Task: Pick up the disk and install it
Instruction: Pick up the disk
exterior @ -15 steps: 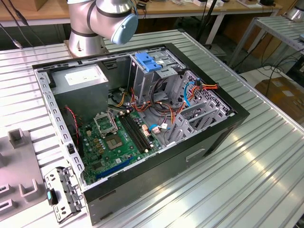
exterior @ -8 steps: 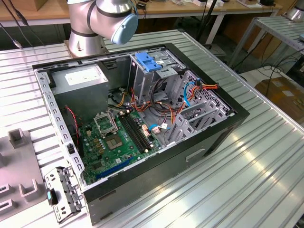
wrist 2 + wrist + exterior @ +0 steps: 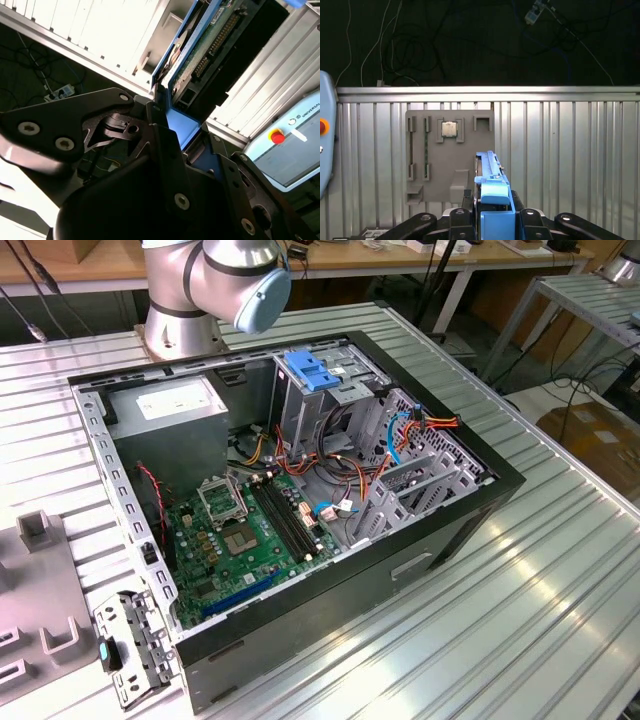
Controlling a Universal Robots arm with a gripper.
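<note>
- Picking up looks done: the claw [image 3: 493, 211] is pinched on the disk [image 3: 490, 172], one finger on each flat face, with a blue side rail turned towards the camera in the first wrist view.
- In the second wrist view the same grip shows from the other side. The claw [image 3: 182, 127] clamps the near end of the disk [image 3: 210, 45], and the disk's green circuit-board face and a row of connector pins lie bare beyond the fingers.
- The disk hangs clear of the ribbed metal worktop [image 3: 560, 150], touching nothing but the claw. Below it lies a grey holder plate [image 3: 451, 155] with a small chip [image 3: 449, 129] seated in one pocket.
- Installing is what I judge to be left. In the exterior view the open computer case [image 3: 500, 480] lies on its side with the motherboard [image 3: 250, 540] exposed.
- The grey drive cage [image 3: 410, 480] stands by the loose cables, near the blue clip [image 3: 315, 372].
- The arm's base [image 3: 200, 290] stands behind the case.
</note>
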